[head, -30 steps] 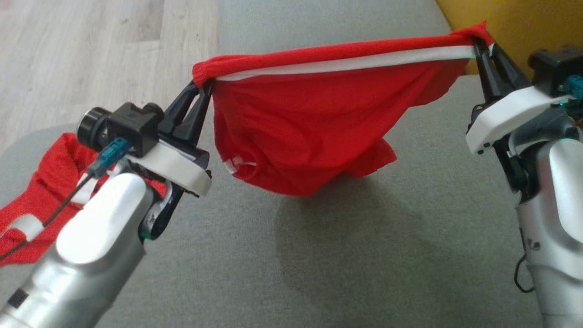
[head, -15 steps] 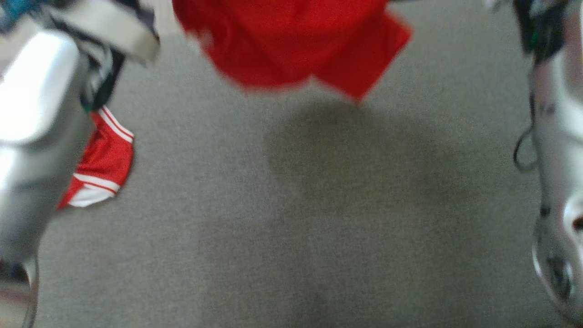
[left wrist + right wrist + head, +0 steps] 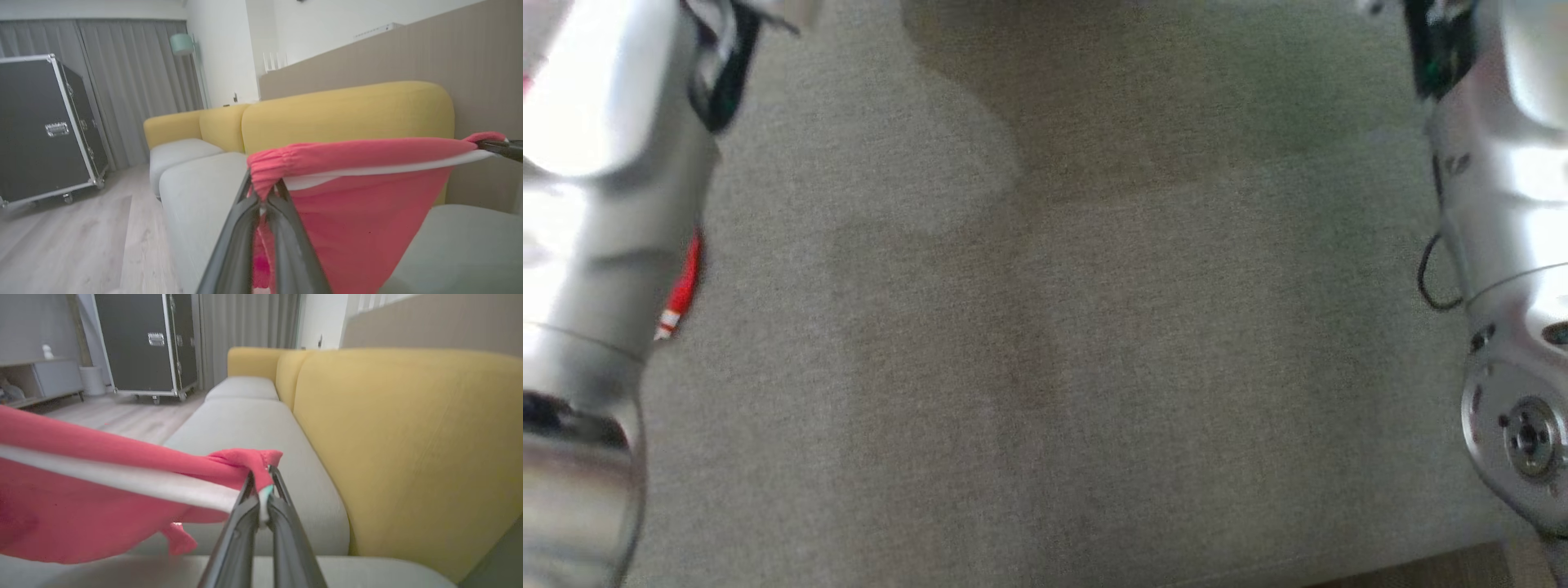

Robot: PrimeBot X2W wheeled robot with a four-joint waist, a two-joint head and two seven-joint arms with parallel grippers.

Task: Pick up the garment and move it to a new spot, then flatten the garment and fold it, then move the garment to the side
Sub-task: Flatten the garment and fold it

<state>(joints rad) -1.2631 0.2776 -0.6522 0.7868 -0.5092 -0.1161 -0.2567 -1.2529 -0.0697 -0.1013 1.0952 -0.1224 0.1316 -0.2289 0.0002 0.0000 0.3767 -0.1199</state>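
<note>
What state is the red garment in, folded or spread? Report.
Spread, hanging: left gripper and right gripper pinch opposite waistband ends, stretching the garment taut.

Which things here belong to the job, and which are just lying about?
Job: red fabric garment with white waistband, stretched between left hand and right hand; grey sofa seat.
Lying about: second red white-striped cloth; black wheeled flight case; yellow sofa backrest.

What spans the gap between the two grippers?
The red garment, its waistband stretched taut from the left gripper to the right gripper; both wrist views show it.
</note>
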